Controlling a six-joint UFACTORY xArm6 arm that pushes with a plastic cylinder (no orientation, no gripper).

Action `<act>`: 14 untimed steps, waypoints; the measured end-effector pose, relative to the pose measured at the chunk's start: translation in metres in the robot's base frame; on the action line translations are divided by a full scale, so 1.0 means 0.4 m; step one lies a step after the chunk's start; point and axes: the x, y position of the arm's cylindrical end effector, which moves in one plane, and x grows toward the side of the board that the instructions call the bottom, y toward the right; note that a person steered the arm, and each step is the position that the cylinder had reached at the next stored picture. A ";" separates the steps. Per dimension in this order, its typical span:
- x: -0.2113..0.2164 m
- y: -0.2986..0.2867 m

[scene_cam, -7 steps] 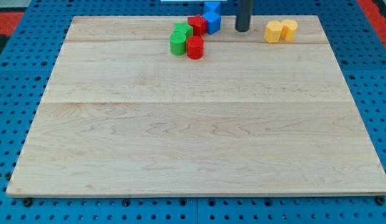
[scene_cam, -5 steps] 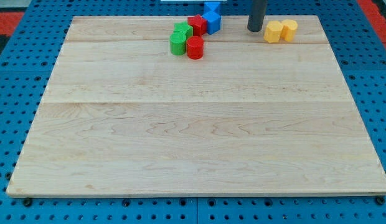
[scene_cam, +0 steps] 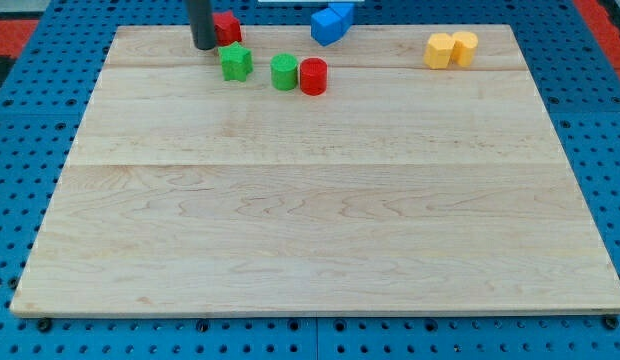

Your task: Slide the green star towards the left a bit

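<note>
Once my tip (scene_cam: 203, 46) had crossed from beside the yellow blocks (scene_cam: 450, 49), the green star (scene_cam: 235, 62) sat left of the green cylinder (scene_cam: 284, 72), away from its cluster. That looked like enough. Being a bare rod, my tip held nothing and stood just up-left of the star, beside a red block (scene_cam: 227, 27).

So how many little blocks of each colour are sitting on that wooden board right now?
Green: 2, a green star and a green cylinder
Red: 2, a red cylinder and a red block
Blue: 2, blue blocks and
Yellow: 2, yellow blocks and
Total: 8
</note>
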 end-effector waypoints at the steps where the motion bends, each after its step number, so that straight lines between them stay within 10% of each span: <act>1: 0.004 0.166; 4: -0.078 0.061; 6: 0.242 -0.067; 8: 0.313 0.490; 12: 0.134 0.007; 14: 0.200 0.366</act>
